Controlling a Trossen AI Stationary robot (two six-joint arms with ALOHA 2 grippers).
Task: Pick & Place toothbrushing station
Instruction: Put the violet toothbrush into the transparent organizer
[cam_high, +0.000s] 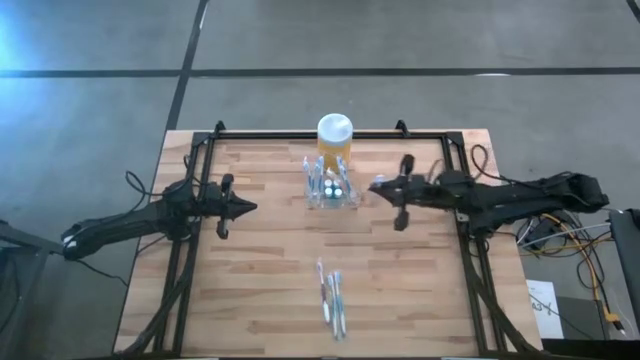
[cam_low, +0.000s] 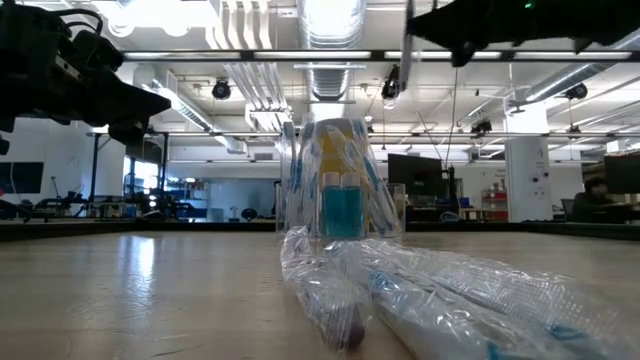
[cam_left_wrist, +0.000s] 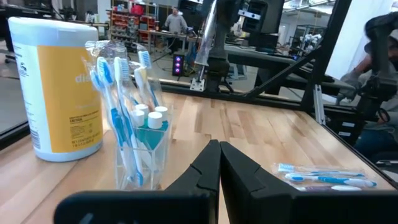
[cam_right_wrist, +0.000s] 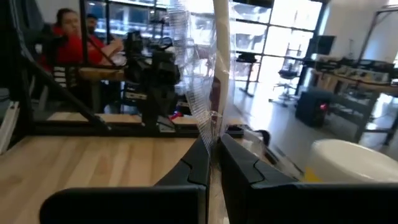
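Fingers of the right gripper (cam_right_wrist: 213, 149) pinched a wrapped toothbrush (cam_right_wrist: 211, 68) upright beside the toothbrushing station (cam_high: 331, 186), seemingly for insertion, while the left gripper (cam_high: 250, 208) hovered closed, empty.

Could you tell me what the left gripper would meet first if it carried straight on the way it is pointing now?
Probably the clear plastic toothbrush holder: the shut left gripper points across the table towards it. Its line may pass just on the holder's near side.
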